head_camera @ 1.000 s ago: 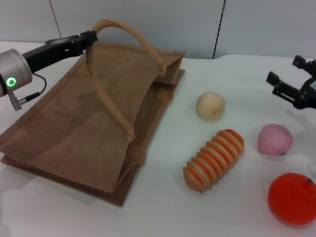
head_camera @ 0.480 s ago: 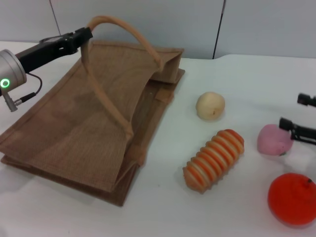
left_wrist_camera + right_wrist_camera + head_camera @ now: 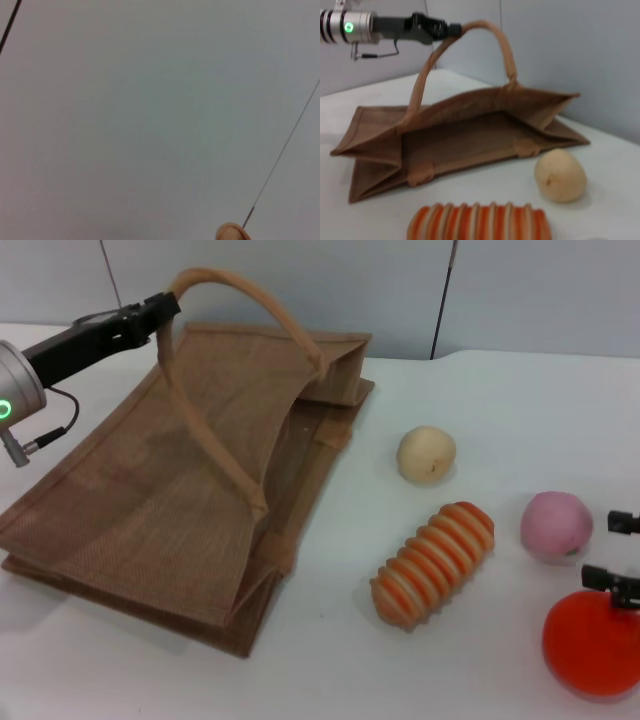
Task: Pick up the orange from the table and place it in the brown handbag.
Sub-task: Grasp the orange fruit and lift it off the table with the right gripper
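Note:
The orange [image 3: 592,645] lies on the white table [image 3: 480,400] at the front right corner. My right gripper [image 3: 615,552] is open at the right edge, its fingertips just above the orange's far side, beside the pink fruit. The brown handbag [image 3: 190,490] lies flat on the left with its mouth facing right. My left gripper [image 3: 160,308] is shut on its upper handle [image 3: 250,300] and holds it raised, so the mouth gapes. The right wrist view shows the open handbag [image 3: 470,135] and the left gripper [image 3: 445,29] on the handle. The orange is out of that view.
A ribbed orange-and-cream striped item [image 3: 434,563] lies in the middle, and it also shows in the right wrist view [image 3: 480,222]. A pale cream fruit [image 3: 426,453] lies behind it. A pink round fruit [image 3: 556,525] lies just behind the orange. A grey wall stands behind the table.
My right gripper has moved from the far right, past the pink fruit, down to the orange. My left gripper has drawn the handle slightly up and to the left.

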You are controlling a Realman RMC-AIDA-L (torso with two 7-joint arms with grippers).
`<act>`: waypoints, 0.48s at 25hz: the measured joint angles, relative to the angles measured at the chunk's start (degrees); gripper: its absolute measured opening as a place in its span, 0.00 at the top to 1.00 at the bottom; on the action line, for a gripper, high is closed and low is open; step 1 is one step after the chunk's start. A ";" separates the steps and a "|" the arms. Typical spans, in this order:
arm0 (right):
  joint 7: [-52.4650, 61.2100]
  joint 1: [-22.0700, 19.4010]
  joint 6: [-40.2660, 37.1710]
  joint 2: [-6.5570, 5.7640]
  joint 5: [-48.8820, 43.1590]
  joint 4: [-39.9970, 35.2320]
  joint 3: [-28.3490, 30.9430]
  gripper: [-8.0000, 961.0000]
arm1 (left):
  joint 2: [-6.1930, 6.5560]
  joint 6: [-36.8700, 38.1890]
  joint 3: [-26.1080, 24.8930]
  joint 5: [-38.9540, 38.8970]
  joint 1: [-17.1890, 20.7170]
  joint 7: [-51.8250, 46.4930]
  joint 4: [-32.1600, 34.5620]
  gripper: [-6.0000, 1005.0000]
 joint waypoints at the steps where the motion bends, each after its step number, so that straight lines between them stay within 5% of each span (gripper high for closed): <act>1: 0.19 -0.07 -0.19 -0.01 -0.53 -0.05 -0.32 0.12 | 0.00 -0.01 0.00 -0.01 0.02 -0.01 0.00 0.88; 12: 3.11 -1.37 -5.93 -0.32 -1.00 -0.96 -7.50 0.15 | 0.28 0.05 -0.07 -0.05 0.39 -0.25 0.01 0.88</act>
